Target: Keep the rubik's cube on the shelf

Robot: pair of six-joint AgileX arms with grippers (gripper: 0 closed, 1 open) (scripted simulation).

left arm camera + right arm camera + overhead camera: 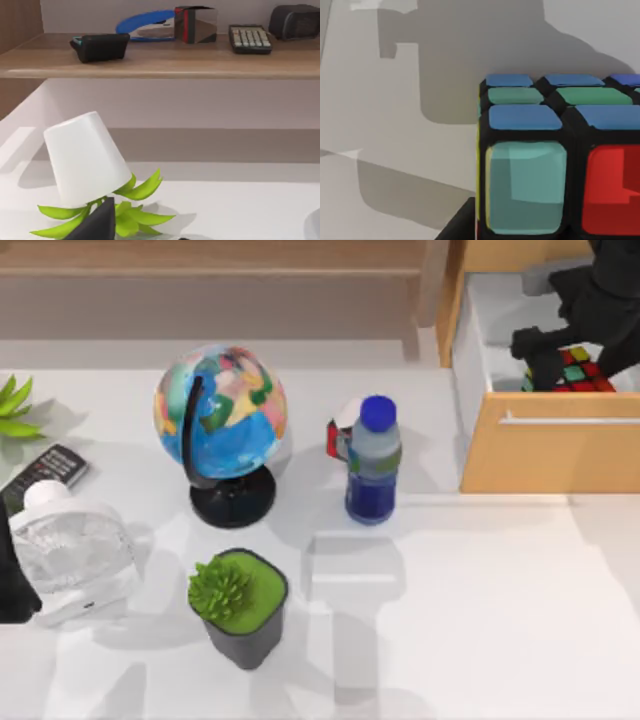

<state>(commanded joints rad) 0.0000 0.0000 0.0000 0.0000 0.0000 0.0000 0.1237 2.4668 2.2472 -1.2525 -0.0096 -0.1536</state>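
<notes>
The rubik's cube [578, 370] lies inside the open light-wood drawer [550, 455] at the table's back right, on its grey floor. My right gripper [550, 350] reaches down into the drawer and is right over the cube, covering part of it. Up close in the right wrist view, the cube [555, 165] shows blue, green, teal and red tiles on black lines. The shelf [200, 270] is the long wooden ledge along the back, with its upright post [432, 290] just left of the drawer. It also shows in the left wrist view as the shelf [160, 62].
A globe [222, 420], a blue-capped bottle [373, 460] with a small red-and-white box [338, 435] behind it, a potted plant [238, 605], a white fan [70, 550] and a remote [45, 475] stand on the table. My left arm [12, 580] is parked at the left edge. A stapler [145, 25] and calculator [249, 37] lie on the shelf.
</notes>
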